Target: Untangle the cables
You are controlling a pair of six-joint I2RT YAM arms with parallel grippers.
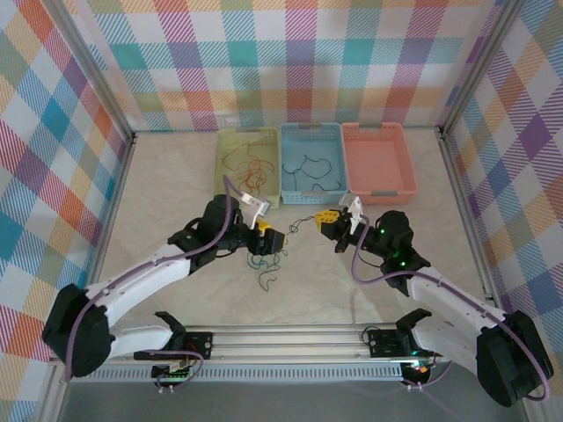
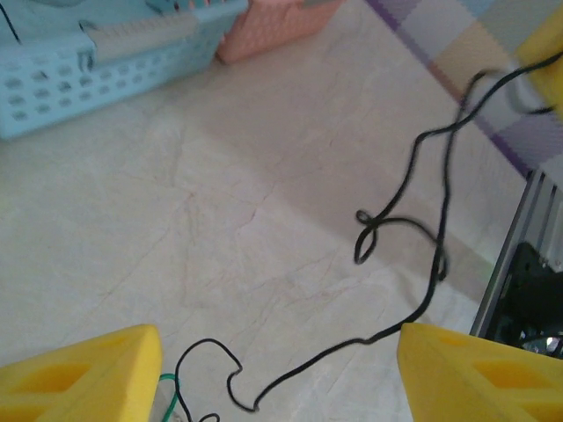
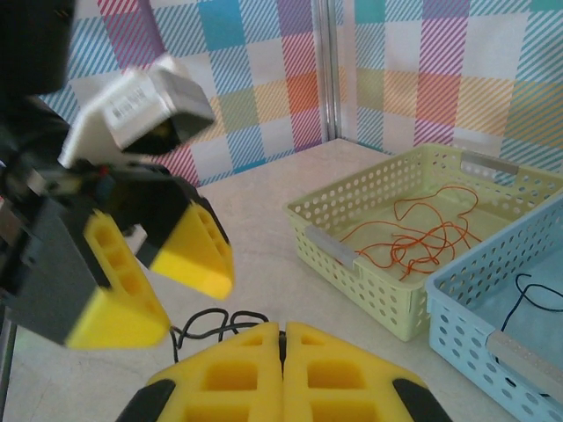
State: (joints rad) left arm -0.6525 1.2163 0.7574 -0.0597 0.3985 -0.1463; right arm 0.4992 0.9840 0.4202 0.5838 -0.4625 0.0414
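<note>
A black cable stretches between my two grippers. My right gripper is shut on one end of it; the cable runs into the seam of the closed yellow fingers. My left gripper stands open well above the table, and the black cable passes between its fingers without being pinched. A green cable lies by the left finger. A small tangle of green and black cables rests on the table below the left gripper, which also shows open in the right wrist view.
Three baskets stand in a row at the back: a yellow-green one with orange cables, a blue one with black cables, and a pink one. The arms' rail runs along the near edge.
</note>
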